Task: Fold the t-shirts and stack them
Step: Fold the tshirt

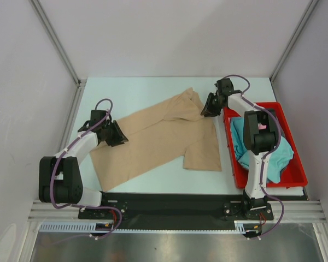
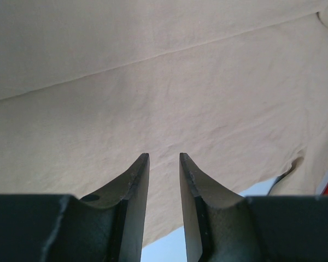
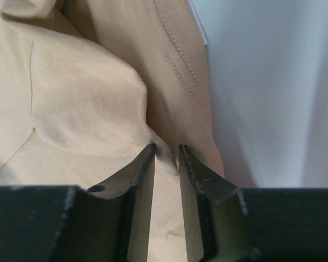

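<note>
A: Arms first, since they stand closest: the left arm and the right arm rise from the near edge. What is biggest under them?

B: The pale table. Next is the tan shirt, lying opened out near the middle of it.

A: Which way does it run?

B: Slantwise. Its long axis goes from near left to far right. A straight edge sits at the near left, one sleeve sticks out toward the near right, and the far-right end is bunched up.

A: Next in size?

B: The red bin at the right, just beside that sleeve, with a teal shirt heaped inside. The right arm crosses over both and hides part of each. A pink speck shows at that arm's elbow, but I can't tell what it is.

A: And the grippers?

B: The right gripper is pinched onto a puckered fold of the tan shirt at the bunched end. The left gripper sits over the shirt's left edge with its fingers narrowly apart. Whether cloth is caught between them, I can't tell. Each wrist view shows only a patch of the shirt.
</note>
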{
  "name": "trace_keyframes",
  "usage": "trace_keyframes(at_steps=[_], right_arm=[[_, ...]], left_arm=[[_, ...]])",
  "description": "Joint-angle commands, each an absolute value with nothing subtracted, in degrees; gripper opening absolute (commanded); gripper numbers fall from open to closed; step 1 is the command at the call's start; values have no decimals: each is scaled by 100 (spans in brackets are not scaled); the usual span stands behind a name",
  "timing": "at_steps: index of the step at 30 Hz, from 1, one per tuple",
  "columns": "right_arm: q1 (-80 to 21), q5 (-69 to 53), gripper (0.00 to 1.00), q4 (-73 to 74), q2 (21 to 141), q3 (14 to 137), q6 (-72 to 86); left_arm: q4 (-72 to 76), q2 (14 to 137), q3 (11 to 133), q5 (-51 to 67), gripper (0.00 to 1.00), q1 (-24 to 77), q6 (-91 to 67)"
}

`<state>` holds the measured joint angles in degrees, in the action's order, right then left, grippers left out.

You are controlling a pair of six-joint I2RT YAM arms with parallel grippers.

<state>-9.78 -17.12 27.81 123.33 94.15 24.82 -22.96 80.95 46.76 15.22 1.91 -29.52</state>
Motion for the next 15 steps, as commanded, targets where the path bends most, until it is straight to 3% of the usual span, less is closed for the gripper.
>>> trace_keyframes(at_steps=[1,6,15], right_arm=[[-976,-1916,29,2689,12331,9668,2496],[-888,-2048,0,2865,12209,9686,2645],[-817,-1784,0,3076,11216,8976,3329]], left_arm=[[-2364,7901,4913,1485,34,211,-2883],[-2408,7822,4992,1433,34,211,-2892],[-2408,7805,5089,1336,33,211,-2935]])
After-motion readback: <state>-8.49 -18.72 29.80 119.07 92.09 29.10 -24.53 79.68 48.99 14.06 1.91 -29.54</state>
